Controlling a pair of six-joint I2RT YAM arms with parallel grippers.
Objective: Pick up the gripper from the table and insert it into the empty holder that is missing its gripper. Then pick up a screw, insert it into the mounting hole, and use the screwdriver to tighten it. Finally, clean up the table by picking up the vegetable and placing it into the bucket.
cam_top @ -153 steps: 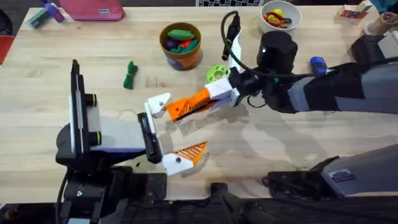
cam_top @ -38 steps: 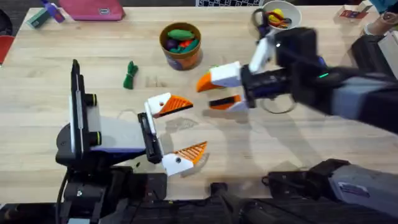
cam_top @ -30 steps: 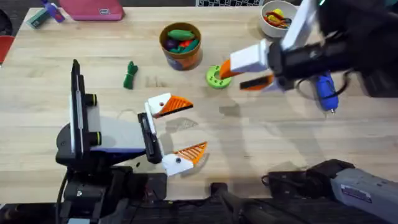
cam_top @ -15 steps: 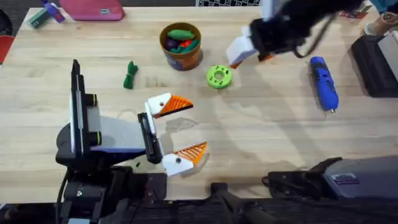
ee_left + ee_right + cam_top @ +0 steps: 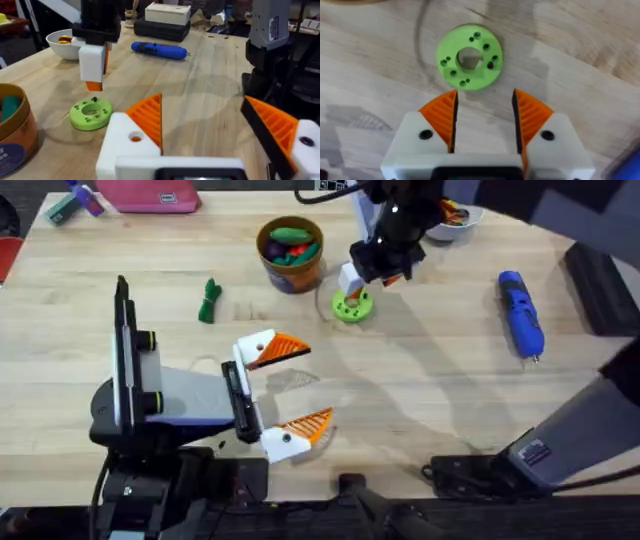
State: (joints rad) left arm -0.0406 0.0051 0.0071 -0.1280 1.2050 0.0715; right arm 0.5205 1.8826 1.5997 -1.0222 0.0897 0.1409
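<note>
The gripper (image 5: pixel 285 347), an orange ribbed pad, sits in the holder (image 5: pixel 255 348), the white far fingertip block of my left arm. A round hole (image 5: pixel 135 137) shows in that block. My left gripper (image 5: pixel 315 380) is open and holds nothing. My right gripper (image 5: pixel 485 112) is open and empty, hanging just above a green disc (image 5: pixel 469 56) near the bucket. A small dark piece (image 5: pixel 490 62) sits in one disc hole; I cannot tell whether it is a screw. The blue screwdriver (image 5: pixel 521 315) lies at the right. The dark green vegetable (image 5: pixel 208 300) lies left of the orange-brown bucket (image 5: pixel 290 252).
The bucket holds several toy vegetables. A white bowl (image 5: pixel 455 215) with red and yellow bits stands at the back, behind my right arm. A black box (image 5: pixel 600 285) lies at the right edge. A pink case (image 5: pixel 150 194) lies at the back left.
My right gripper let go of the orange pad, which stays in the holder. It swung away to the back right, then came back left over the green disc. The left arm has not moved.
</note>
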